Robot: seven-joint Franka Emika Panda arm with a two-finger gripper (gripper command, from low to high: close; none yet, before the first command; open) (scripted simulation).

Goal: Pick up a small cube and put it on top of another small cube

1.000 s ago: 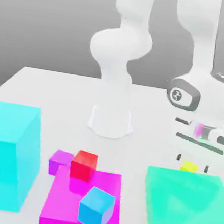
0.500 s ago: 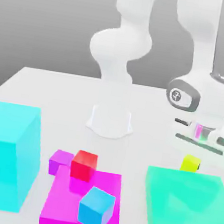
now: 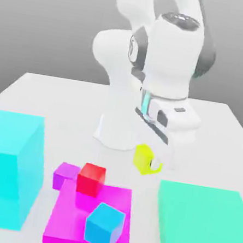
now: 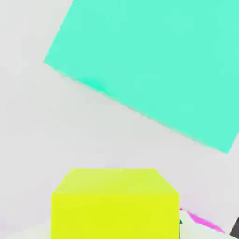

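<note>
Grey backdrop, pale tabletop (image 3: 45, 95) w/ white arm base at rear centre. Biggest on it: cyan block (image 3: 3, 168) at exterior view's left, then flat green block (image 3: 201, 222) at exterior view's right, then flat magenta block (image 3: 88, 221) front centre w/ blue cube (image 3: 104, 226) sitting tilted on top. Smaller still: red cube (image 3: 91, 178) touching magenta block's back edge, purple cube (image 3: 65, 174) just beside red one on its exterior-view-left side. Smallest: yellow cube (image 3: 145, 159), clamped in gripper (image 3: 149, 161) and carried clear of table, hanging between arm base and green block, above bare tabletop. Seen close in hand view as yellow cube (image 4: 115, 203) w/ green block (image 4: 149, 65) beyond it and sliver of magenta near its lower corner. Jaws closed on yellow cube, cube slightly tilted in grasp. Judged step: pick done, transport underway, stack not yet made. Likely target red or purple cube, can't tell which. Next move would call for shifting across toward exterior view's left, centring yellow cube over chosen cube's top face, squaring tilt, lowering gently till faces met, then letting go. Risk judged: small landing face, neighbours packed tight, off-centre drop could slide off or nudge adjacent cube.
</note>
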